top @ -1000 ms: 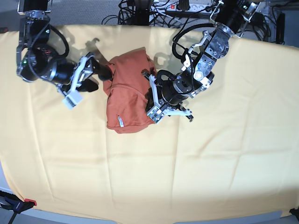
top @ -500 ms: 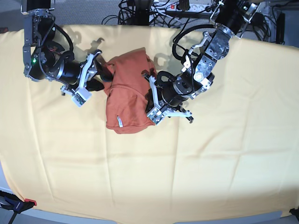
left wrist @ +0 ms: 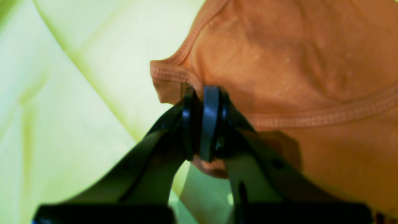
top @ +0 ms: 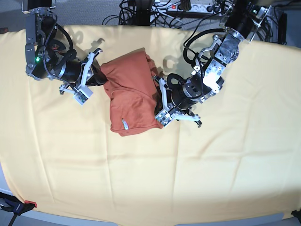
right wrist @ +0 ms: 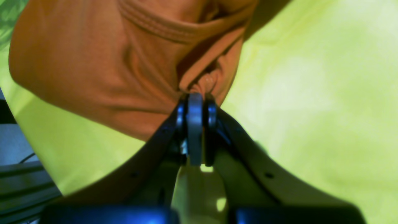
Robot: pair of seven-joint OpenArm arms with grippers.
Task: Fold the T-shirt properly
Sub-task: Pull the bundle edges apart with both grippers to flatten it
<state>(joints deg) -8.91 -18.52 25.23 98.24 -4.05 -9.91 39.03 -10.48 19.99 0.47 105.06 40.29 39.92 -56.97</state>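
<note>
Left gripper [left wrist: 202, 124]: jaws closed on a hemmed edge of the T-shirt [top: 131, 99]. Right gripper [right wrist: 194, 124]: jaws clamped on a bunched fold of the same garment. The shirt lies crumpled between both arms on the pale yellow cloth [top: 188, 169], toward its far side, small white tag [top: 125, 124] showing.

T-shirt [top: 130, 98]: soft matt knit cloth, rust-orange, with stitched double-row hems beside the left gripper [left wrist: 202, 124] tips. Fingers [left wrist: 210, 118] of both grippers: smooth black plastic with a slight gloss. Yellow cloth [top: 211, 169] beneath the right gripper [right wrist: 194, 124]: matt woven fabric, lightly creased.
</note>
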